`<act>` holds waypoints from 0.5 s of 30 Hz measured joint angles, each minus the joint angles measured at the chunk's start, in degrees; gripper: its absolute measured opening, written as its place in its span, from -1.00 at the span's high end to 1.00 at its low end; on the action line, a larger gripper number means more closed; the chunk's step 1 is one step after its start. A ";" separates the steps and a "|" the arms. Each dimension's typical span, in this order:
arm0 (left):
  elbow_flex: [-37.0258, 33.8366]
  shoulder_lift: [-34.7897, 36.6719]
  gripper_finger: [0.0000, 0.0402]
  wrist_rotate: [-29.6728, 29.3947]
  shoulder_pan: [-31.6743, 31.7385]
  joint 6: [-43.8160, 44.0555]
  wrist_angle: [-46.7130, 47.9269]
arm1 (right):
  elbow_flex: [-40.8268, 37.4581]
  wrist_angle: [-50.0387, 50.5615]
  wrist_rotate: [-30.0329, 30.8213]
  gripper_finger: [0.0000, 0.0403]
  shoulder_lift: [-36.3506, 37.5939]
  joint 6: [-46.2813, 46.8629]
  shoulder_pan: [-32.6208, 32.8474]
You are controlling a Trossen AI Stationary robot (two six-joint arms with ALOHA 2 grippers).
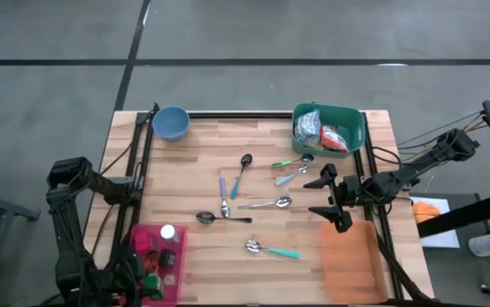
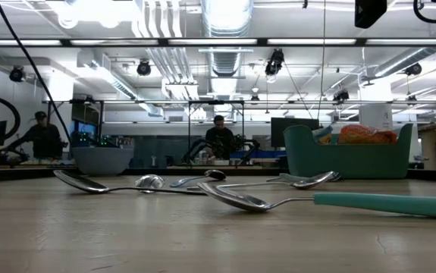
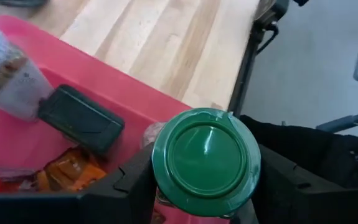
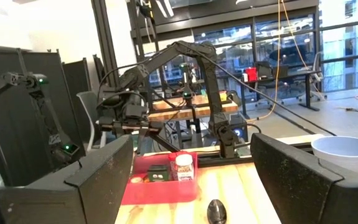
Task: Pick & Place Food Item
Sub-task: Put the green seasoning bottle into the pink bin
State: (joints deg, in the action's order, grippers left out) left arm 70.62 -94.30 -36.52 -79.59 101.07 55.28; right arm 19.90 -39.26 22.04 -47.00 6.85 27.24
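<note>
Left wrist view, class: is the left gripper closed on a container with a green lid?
Yes: the left gripper has its dark fingers against both sides of the green-lidded container, over the pink bin.

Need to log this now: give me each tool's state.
Left tool: closed on a green-lidded jar, over the pink bin.
Right tool: open, empty.

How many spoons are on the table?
7: green-handled spoon and blue-handled spoon beside the green bin; dark-bowled spoon, purple-handled spoon, silver spoon and black-handled spoon mid-table; teal-handled spoon nearest the orange mat. Bins may hide more.
</note>
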 joint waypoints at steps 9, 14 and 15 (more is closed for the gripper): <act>-0.43 0.17 0.03 0.57 -0.15 1.01 -1.04 | 0.00 0.02 0.02 -0.60 0.00 0.00 0.00; -2.27 -0.11 0.03 -1.22 -0.20 0.75 -2.04 | 0.00 0.02 0.01 -0.60 0.00 -0.02 0.00; -2.87 -0.06 0.03 -1.28 -0.20 0.81 -3.41 | 0.00 0.02 0.01 -0.60 0.00 -0.01 -0.01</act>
State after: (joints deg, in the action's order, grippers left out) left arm 67.75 -94.36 -37.81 -79.79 101.89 51.88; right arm 19.90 -39.24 22.05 -47.00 6.85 27.24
